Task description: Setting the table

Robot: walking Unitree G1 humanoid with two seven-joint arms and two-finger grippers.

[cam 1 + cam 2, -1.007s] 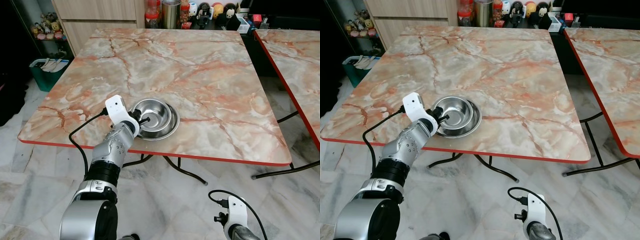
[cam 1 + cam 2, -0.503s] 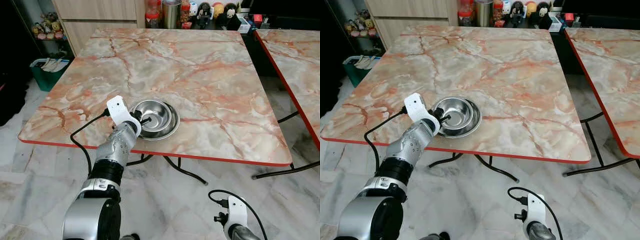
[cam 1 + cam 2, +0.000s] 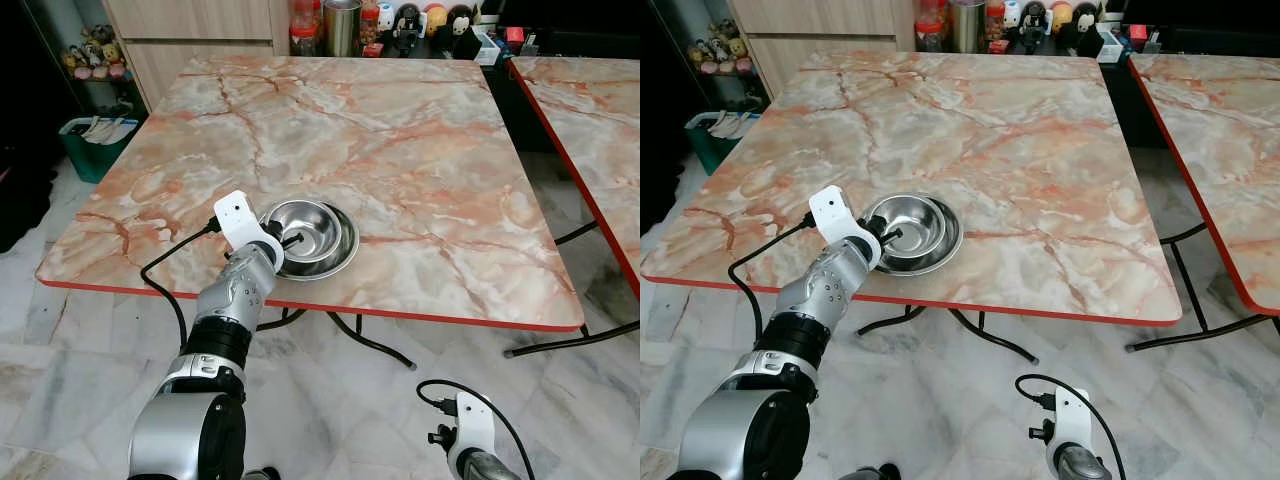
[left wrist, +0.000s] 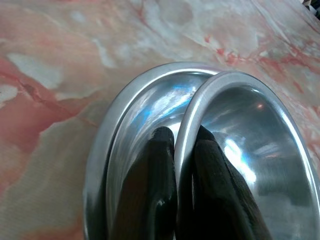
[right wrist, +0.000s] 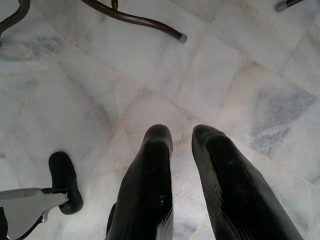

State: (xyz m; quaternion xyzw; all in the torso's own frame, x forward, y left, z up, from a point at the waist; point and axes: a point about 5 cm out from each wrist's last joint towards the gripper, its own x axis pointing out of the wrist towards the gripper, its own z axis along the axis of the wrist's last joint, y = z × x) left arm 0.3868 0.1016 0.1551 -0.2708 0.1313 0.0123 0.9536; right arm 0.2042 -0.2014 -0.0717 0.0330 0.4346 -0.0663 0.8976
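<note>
Resting on the marble table (image 3: pixel 400 150), close to its near red edge and toward the robot's left, is a steel bowl (image 3: pixel 308 226) nested inside a wider, shallower steel dish (image 3: pixel 343 250). Both are round, open side up, and neither holds any food or liquid that can be seen; their polished insides reflect light. The bowl sits off-centre in the dish, shifted toward the robot's left, so more of the dish's rim is exposed on the right. Being round, the pair has no long axis to speak of. The left gripper (image 4: pixel 176 145) reaches over the table edge to the bowl's left-hand rim, and the left wrist view shows its two black fingers (image 4: pixel 155 165) pinching that rim, one finger on the outside, down in the gap between bowl and dish, the other inside the bowl. The silver left arm (image 3: pixel 225 310) rises from below the table edge, with a black cable looping beside it. The right gripper (image 5: pixel 181 137) hangs low beside the robot, well apart from the table, its two fingers slightly parted and holding nothing above the pale marble floor (image 5: pixel 240 75). At the table's far edge stand jars, a metal canister (image 3: pixel 342 25) and small figurines (image 3: pixel 410 18). A second table (image 3: pixel 600 120) of the same marble stands just to the right, and a green bin (image 3: pixel 92 140) sits on the floor at the left.
</note>
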